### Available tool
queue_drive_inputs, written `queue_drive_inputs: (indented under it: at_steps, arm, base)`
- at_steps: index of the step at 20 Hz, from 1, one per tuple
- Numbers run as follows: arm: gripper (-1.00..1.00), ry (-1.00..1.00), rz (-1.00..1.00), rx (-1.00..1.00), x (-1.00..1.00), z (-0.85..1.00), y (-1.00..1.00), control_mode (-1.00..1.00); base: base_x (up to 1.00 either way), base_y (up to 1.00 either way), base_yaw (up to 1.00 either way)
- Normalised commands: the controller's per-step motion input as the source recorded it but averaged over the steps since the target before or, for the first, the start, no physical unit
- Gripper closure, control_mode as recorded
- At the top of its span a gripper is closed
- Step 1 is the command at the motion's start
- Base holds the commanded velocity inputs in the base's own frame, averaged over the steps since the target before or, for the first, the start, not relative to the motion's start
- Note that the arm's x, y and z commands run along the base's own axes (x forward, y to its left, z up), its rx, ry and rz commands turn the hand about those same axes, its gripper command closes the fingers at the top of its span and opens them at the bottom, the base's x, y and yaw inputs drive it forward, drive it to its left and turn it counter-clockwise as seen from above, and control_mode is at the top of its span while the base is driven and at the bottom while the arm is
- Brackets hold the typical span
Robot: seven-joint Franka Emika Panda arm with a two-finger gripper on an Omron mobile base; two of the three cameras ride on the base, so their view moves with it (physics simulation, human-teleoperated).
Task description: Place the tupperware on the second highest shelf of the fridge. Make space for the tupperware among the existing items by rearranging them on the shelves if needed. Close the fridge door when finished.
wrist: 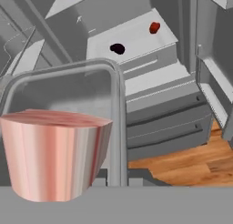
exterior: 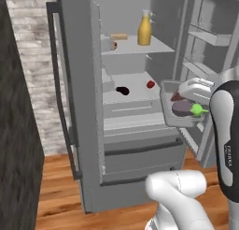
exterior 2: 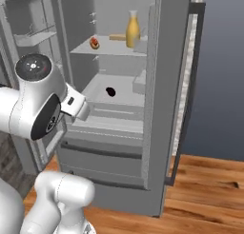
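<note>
My gripper (exterior: 189, 99) is shut on the rim of the tupperware (exterior: 179, 107), a grey-clear tub with a dark purple, green-stemmed item and a reddish one inside. I hold it in the air at the fridge's (exterior: 140, 145) open right side, level with the lower shelf (exterior: 135, 79). In the hand view the tupperware's clear wall (wrist: 68, 86) and a pink cylinder (wrist: 54, 150) loom close. An orange-yellow bottle (exterior: 144, 30) and a small yellowish item (exterior: 118, 36) stand on the upper shelf (exterior: 158, 47). The fridge door (exterior: 207, 36) with pale bins stands open on the right.
A small red-and-white item (exterior: 113, 46) sits at the upper shelf's left. A dark item (exterior: 123, 90) and a red one (exterior: 150, 84) lie on the lower shelf. The other door (exterior: 74, 84) is open at left, beside a brick wall (exterior: 32, 46). Drawers (exterior: 140, 152) sit below.
</note>
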Motion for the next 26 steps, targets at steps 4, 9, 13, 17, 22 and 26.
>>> queue_drive_inputs:
  at_steps: [4, 9, 13, 17, 22, 26]
  arm:
    - [1.00, 0.00, 0.00, 0.00, 0.00, 0.00, 0.00, 1.00]
    - [1.00, 0.00, 0.00, 0.00, 0.00, 0.00, 0.00, 1.00]
    - [1.00, 0.00, 0.00, 0.00, 0.00, 0.00, 0.00, 1.00]
    - [1.00, 0.00, 0.00, 0.00, 0.00, 0.00, 0.00, 1.00]
    - [1.00, 0.00, 0.00, 0.00, 0.00, 0.00, 0.00, 1.00]
    - [1.00, 0.04, -0.10, -0.15, 0.13, -0.57, 0.21, -1.00]
  base:
    - [0.63, 0.00, -0.11]
    - [0.62, 0.11, -0.09]
    - [0.65, 0.14, -0.09]
    - [0.62, 0.16, -0.08]
    - [0.38, 0.28, -0.09]
    - [0.00, 0.00, 0.00]
